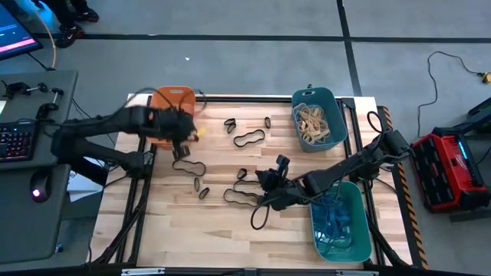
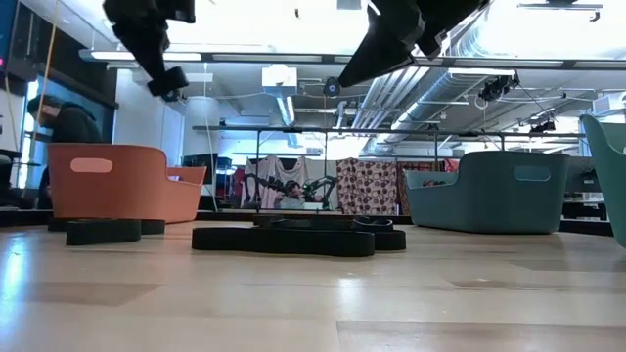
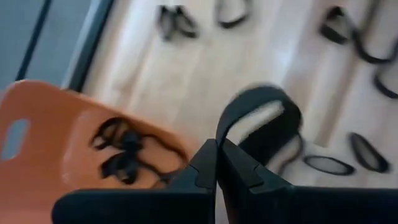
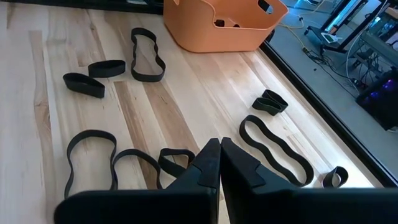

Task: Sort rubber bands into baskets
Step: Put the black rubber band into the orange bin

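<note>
My left gripper (image 3: 217, 163) is clenched on a black rubber band (image 3: 261, 124) beside the orange basket (image 1: 170, 103) at the tabletop's far left corner; my right gripper (image 4: 219, 163) is clenched empty mid-table

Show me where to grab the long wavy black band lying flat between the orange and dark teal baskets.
Take the wavy black band at its narrowed waist, where the two strands run closest, coming straight down from above. It lies flat on the table, so a sideways approach would likely slide over it. Fingers set across the waist could probably pinch both strands at once.
</note>
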### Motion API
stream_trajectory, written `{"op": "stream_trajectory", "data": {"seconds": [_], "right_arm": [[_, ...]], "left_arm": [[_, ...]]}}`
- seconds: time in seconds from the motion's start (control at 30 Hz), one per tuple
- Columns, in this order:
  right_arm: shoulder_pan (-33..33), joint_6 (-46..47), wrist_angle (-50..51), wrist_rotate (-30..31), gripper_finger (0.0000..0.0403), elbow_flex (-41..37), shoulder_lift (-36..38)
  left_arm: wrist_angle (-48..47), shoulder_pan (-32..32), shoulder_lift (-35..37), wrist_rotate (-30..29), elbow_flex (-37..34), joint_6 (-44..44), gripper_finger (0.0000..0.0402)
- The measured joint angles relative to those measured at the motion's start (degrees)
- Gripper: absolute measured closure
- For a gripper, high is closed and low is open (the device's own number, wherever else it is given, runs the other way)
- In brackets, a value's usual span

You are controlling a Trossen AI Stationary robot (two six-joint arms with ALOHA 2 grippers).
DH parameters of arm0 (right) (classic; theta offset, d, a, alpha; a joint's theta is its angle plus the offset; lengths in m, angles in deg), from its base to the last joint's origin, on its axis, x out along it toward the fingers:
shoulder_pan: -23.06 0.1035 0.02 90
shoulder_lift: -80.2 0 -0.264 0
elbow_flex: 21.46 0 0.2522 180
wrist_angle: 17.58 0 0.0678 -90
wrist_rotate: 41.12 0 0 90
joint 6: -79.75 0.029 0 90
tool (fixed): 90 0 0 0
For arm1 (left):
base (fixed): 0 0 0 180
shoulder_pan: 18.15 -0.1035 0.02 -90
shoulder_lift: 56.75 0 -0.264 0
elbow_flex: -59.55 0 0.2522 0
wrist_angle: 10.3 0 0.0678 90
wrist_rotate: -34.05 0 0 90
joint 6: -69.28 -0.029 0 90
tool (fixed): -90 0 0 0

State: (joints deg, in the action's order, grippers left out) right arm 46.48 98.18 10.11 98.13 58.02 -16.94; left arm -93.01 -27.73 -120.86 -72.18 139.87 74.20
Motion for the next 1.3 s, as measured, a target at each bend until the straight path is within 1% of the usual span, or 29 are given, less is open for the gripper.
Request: {"op": "stream_trajectory", "data": {"seconds": [0.1, 0.2, 0.33, 0.43, 0.6, 0.8, 0.93, 1.07, 1.17, 1.3], "right_arm": [[-0.43, 0.61, 0.02, -0.43, 0.0403, 0.00, -0.30], [-1.04, 0.72, -0.08, -1.50, 0.0403, 0.00, -1.03], [-1.76, 0.76, -0.04, -2.39, 0.0403, 0.00, -1.91], [-2.19, 0.78, -0.90, -2.80, 0.0403, 0.00, -2.23], [-2.00, -0.89, -2.69, -2.86, 0.0403, 0.00, -2.40], [-2.01, -1.13, -2.35, -2.83, 0.0403, 0.00, -2.40], [-2.01, -2.38, -2.29, -2.80, 0.0403, 0.00, -2.40], [-2.01, -2.40, -2.29, -2.80, 0.0403, 0.00, -2.40], [-2.01, -2.40, -2.27, -2.80, 0.0403, 0.00, -2.40], [-2.01, -2.42, -2.27, -2.78, 0.0403, 0.00, -2.40]], "left_arm": [[-0.77, -6.74, -0.14, 0.65, 2.06, -3.50, 0.0401], [-1.17, -13.25, -0.23, 2.56, 2.44, -7.19, 0.0401], [-1.88, -21.20, -1.34, 2.12, 2.44, -11.88, 0.0401], [-1.78, -26.70, -3.26, 2.14, 2.44, -14.67, 0.0401], [-1.72, -34.17, -8.67, 2.12, 2.44, -18.14, 0.0401], [-0.43, -39.59, -15.77, 2.24, 2.44, -20.17, 0.0401], [0.80, -42.49, -20.25, 3.77, 2.42, -20.34, 0.0401], [4.09, -44.78, -23.47, 3.84, 2.42, -20.72, 0.0401], [5.25, -46.10, -25.56, 3.88, 2.42, -22.38, 0.0401], [5.29, -47.15, -28.09, 4.07, 2.42, -26.80, 0.0401]]}}
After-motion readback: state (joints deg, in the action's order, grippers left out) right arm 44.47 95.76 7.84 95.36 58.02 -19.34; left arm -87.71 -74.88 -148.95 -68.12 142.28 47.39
